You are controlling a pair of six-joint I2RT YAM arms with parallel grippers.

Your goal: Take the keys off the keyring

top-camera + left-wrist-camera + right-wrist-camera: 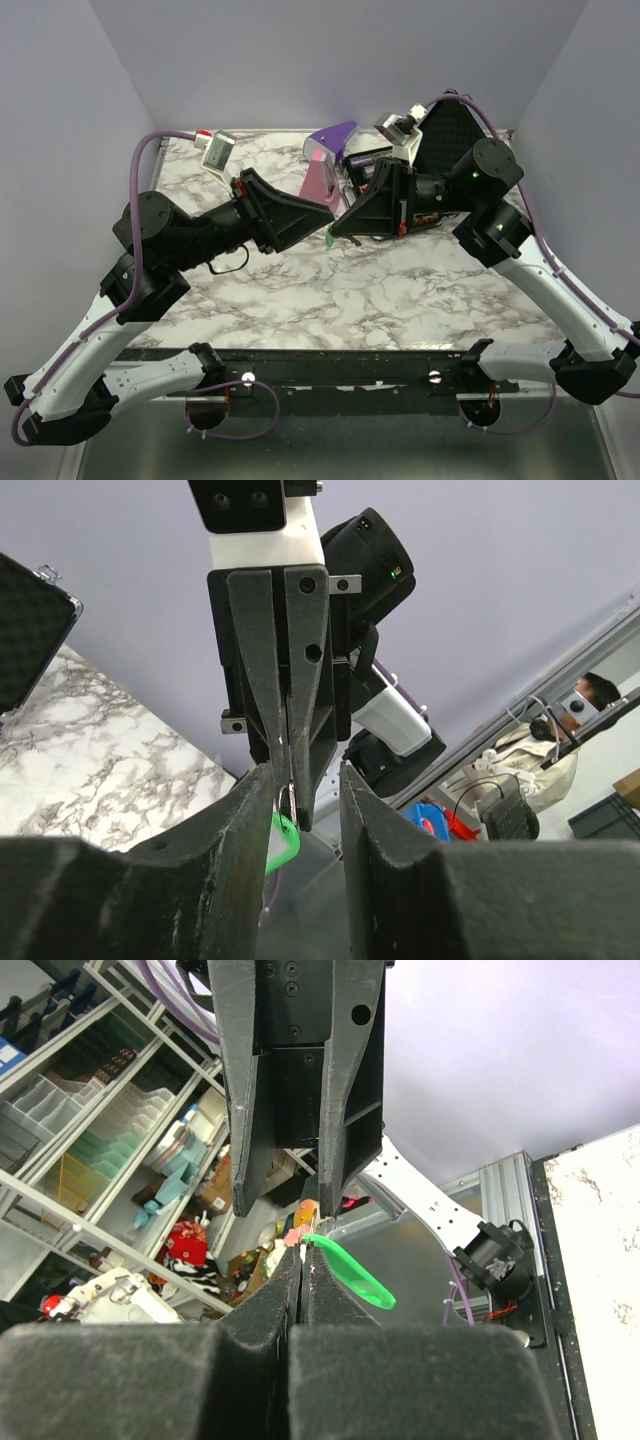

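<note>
Above a glossy counter (330, 300) of white marble with grey veins, two matte black arms tip to tip.

Right end effector (304, 1252): long, tapering black fingers pressed flat together with no gap, pinching a thin grey wire keyring (285, 798) at the very tips. Hard to judge the share of the ring inside the pinch. Dangling from it, just below the tips and clear of the counter, a green key (283, 842) with a smooth, rounded, slightly translucent plastic head; blade too small to make out. From the right wrist, a bright green oval jutting sideways out of the pinched tips.

Left end effector (303, 776): the same blocky black wedges, rough and moulded on the surface, spread apart and aimed straight at the other pair. Flanks the closed right tips on both sides, one finger (240, 830) close against the ring, the other standing off across a clear gap. Grips nothing visible.

On the counter behind the meeting point: an angular purple-and-pink wedge (322, 175), standing upright. Farther right, an open black case (455, 130) lined with dimpled foam, metal latch at its edge.
</note>
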